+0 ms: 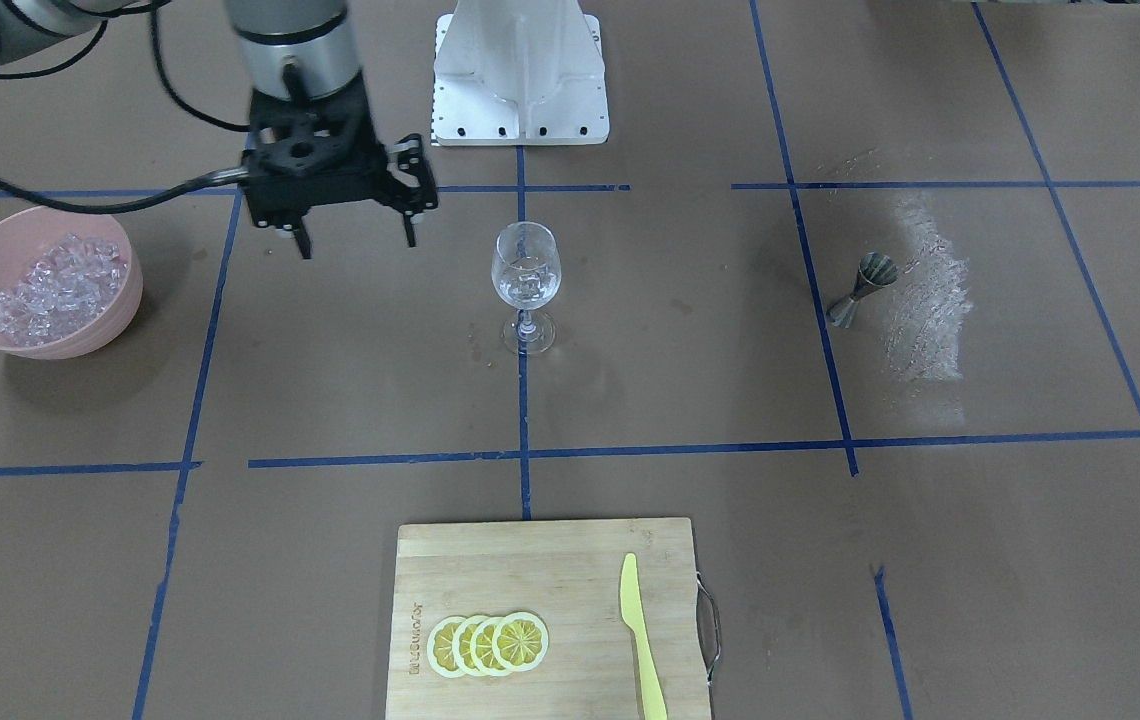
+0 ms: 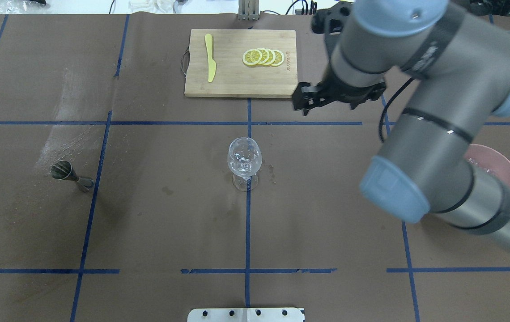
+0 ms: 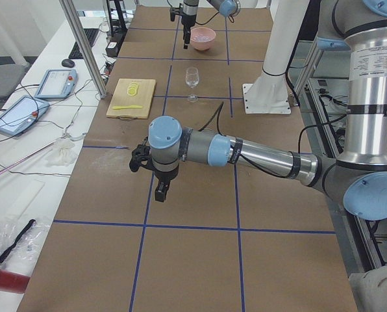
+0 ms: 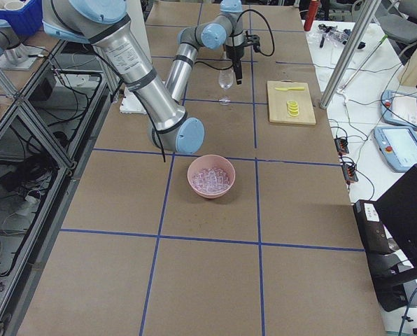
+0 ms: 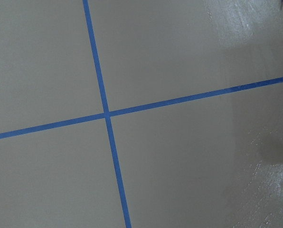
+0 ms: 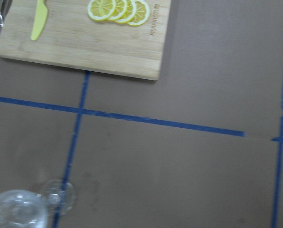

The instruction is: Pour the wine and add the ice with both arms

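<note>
Wine glass (image 1: 526,285): clear, stemmed, upright over a line of blue tape on the brown counter (image 1: 690,330). A few glassy lumps of ice (image 2: 244,162) are held in it; wine cannot be made out. Bowl (image 1: 110,325): pink, round, smooth-walled, well to the robot's right of the glass, heaped with whitish ice. Jigger (image 1: 860,288): ribbed metal, hourglass-shaped, well to the robot's left of the glass. Cutting board (image 1: 550,570): pale wood, rectangular, metal handle, beyond the glass from the robot, carrying overlapped lemon slices (image 1: 488,643) and a yellow knife (image 1: 640,640). Right pincer (image 1: 358,243): black, fingers spread, nothing held, raised to the robot's right of the glass. Left pincer (image 3: 161,192): well apart from the glass; fingers spread, nothing held.
</note>
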Controlling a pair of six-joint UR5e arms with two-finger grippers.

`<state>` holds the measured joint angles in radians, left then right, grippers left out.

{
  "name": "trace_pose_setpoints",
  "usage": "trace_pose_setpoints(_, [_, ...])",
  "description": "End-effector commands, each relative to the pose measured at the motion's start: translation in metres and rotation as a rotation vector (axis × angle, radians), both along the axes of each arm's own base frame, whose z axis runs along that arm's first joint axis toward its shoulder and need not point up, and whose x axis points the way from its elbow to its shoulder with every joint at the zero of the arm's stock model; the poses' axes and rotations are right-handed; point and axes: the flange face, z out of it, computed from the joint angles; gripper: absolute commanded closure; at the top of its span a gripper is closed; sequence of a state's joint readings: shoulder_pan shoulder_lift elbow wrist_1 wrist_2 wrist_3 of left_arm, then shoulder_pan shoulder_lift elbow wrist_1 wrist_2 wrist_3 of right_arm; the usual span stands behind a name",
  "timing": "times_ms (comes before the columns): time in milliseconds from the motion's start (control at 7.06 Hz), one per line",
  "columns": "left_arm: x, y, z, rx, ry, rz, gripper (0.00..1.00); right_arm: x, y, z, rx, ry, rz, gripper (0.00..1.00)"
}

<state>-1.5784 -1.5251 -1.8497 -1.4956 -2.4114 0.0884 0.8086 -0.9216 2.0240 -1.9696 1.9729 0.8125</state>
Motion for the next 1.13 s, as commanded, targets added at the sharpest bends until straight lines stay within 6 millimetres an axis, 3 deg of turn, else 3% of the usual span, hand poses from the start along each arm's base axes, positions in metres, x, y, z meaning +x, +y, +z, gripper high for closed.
trace_pose_setpoints(0, [-0.004, 0.005, 0.005, -0.012, 0.0, -0.007, 0.0, 0.158, -0.013, 0.136, 0.074, 0.073, -0.168, 0.0])
trace_pose_setpoints(283, [-0.005, 0.007, 0.007, -0.015, 0.002, -0.009, 0.0, 0.276, -0.03, 0.258, 0.103, 0.135, -0.314, 0.0])
trace_pose_setpoints(425, [-0.005, 0.007, 0.005, -0.012, 0.001, -0.009, 0.0, 0.325, -0.032, 0.303, 0.101, 0.112, -0.341, 0.0])
trace_pose_setpoints(566, [-0.005, 0.007, 0.006, -0.014, 0.001, -0.009, 0.0, 0.362, -0.019, 0.344, 0.037, 0.111, -0.304, 0.0])
trace_pose_setpoints(708, [-0.005, 0.008, 0.007, -0.015, 0.002, -0.009, 0.0, 0.406, 0.011, 0.39, -0.062, 0.102, -0.219, 0.0])
trace_pose_setpoints(850, [-0.005, 0.008, 0.007, -0.017, 0.0, -0.009, 0.0, 0.421, 0.035, 0.436, -0.158, 0.095, -0.195, 0.0])
trace_pose_setpoints(991, [-0.005, 0.008, 0.009, -0.022, 0.002, -0.01, 0.0, 0.421, 0.037, 0.476, -0.202, 0.084, -0.194, 0.0])
